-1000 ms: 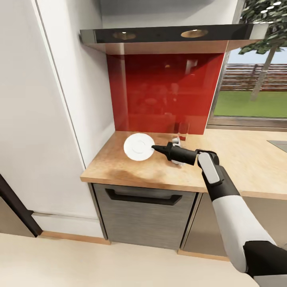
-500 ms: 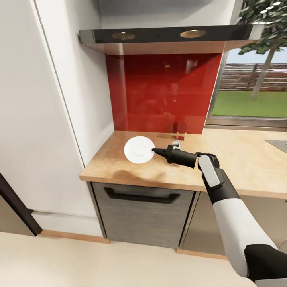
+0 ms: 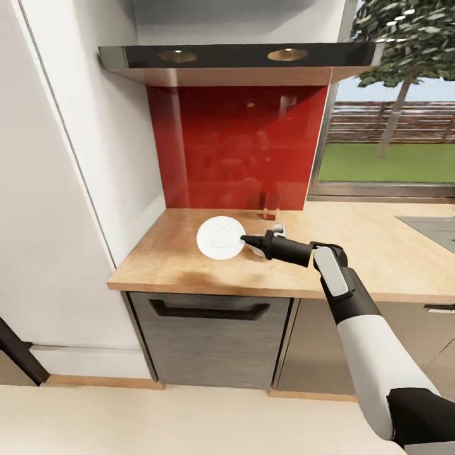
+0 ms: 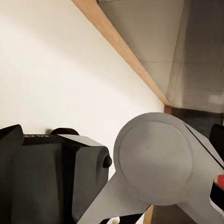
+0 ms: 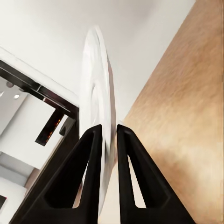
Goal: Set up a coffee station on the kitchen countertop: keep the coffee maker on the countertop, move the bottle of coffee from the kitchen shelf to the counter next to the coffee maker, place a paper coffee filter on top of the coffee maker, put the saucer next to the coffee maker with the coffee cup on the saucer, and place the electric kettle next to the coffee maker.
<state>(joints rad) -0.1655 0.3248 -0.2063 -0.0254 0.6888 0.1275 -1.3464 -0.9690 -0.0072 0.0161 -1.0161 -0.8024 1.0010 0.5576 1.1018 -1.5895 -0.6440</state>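
My right gripper is shut on the rim of a white saucer and holds it on edge, a little above the wooden countertop. In the right wrist view the two black fingers pinch the saucer between them. A small white object, likely the coffee cup, peeks out from behind the gripper's wrist, mostly hidden. The left wrist view shows grey and black robot parts against a pale floor.
A small clear glass stands against the red backsplash. A range hood hangs above the counter. A tall white cabinet bounds the counter's left end. A grey inset lies in the counter at far right, below a window.
The whole picture has slid left, so the camera has moved. The saucer stays pinched in my right gripper at about the same spot in view.
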